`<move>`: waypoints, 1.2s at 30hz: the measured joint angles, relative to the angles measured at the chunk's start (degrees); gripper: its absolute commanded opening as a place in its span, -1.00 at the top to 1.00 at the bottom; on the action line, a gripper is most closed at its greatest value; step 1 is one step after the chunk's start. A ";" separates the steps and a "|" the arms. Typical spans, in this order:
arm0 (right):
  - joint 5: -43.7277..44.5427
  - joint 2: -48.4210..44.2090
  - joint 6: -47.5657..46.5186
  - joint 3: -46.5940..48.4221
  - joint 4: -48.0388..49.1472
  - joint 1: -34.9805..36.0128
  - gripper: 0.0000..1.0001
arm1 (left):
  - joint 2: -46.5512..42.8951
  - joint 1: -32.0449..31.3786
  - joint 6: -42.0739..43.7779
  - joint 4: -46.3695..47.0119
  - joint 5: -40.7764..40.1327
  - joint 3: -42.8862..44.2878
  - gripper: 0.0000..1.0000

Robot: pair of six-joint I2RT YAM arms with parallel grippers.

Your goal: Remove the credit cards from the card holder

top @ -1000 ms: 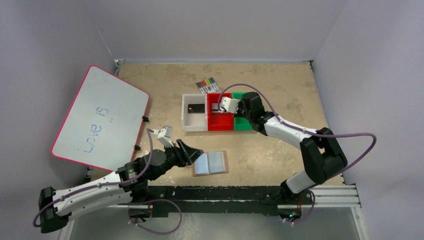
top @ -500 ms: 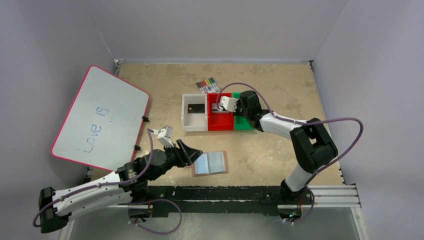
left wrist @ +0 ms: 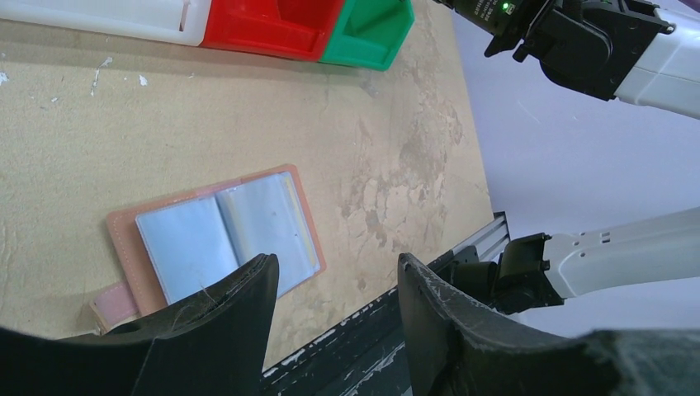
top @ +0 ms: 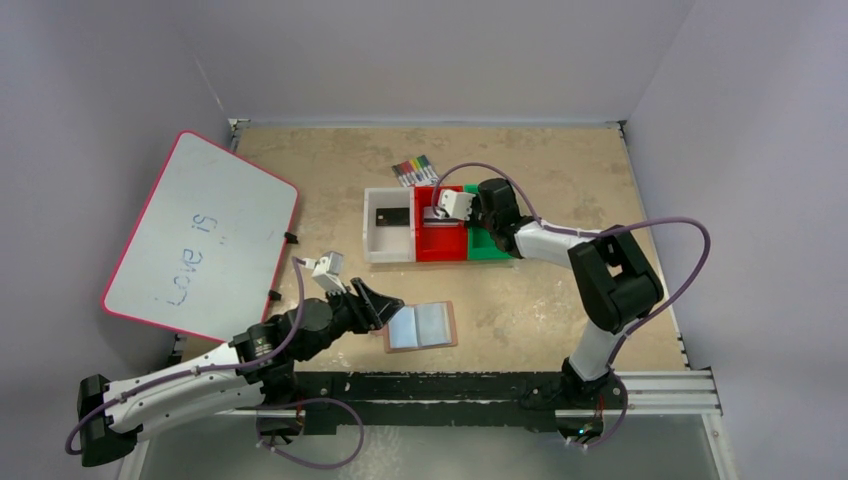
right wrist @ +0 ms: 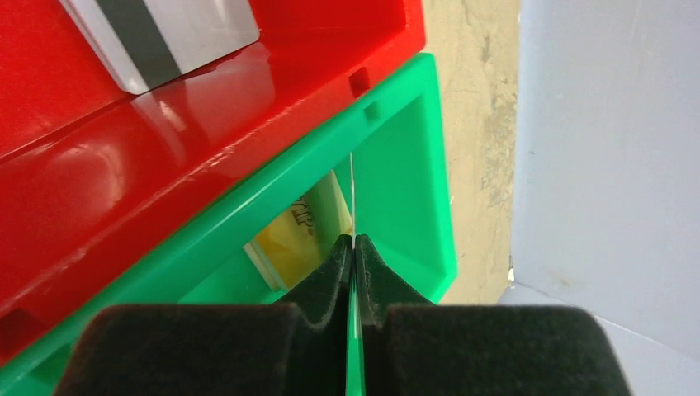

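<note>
While I watched the overhead view, the card holder (top: 420,326) lay open and flat on the table near the arm bases, well apart from the row of bins, and a black card (top: 391,216) sat in the white bin (top: 370,228). The left gripper (top: 388,308) hovered just beside the holder's left edge, and the right arm (top: 560,245) reached over the red bin (top: 440,246) and green bin (top: 486,248). From the left wrist, its fingers (left wrist: 248,297) stood roughly half apart with nothing between them, above the holder's near edge; I could not tell whether the pale pockets were empty. From the right wrist, the right gripper (right wrist: 353,247) was pressed together on a pale sliver that I took for a thin card (right wrist: 352,190) held edge-on, down inside the green bin beside a gold card (right wrist: 301,227); a striped silver card (right wrist: 165,33) lay in the red bin. I judged this a drop-off: part the pads only slightly, low between the walls, then lift straight up so nothing drags out.
</note>
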 measured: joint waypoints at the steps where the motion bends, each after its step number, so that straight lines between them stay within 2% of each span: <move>1: -0.04 0.00 -0.04 0.07 0.33 -0.11 0.88 | 0.00 0.00 0.00 0.00 -0.07 0.09 -0.08; 11: -1.49 0.31 -0.61 0.20 1.84 -0.70 0.83 | 0.13 0.00 0.00 0.00 -0.11 0.15 -0.08; 18: -2.89 0.31 -0.59 0.20 1.88 -0.94 0.59 | 0.13 0.00 0.00 -0.04 -0.11 0.17 -0.07; 36: -6.43 -0.11 0.94 0.11 -0.68 -1.95 0.40 | 0.52 0.00 -0.04 -0.39 -0.09 0.17 -0.07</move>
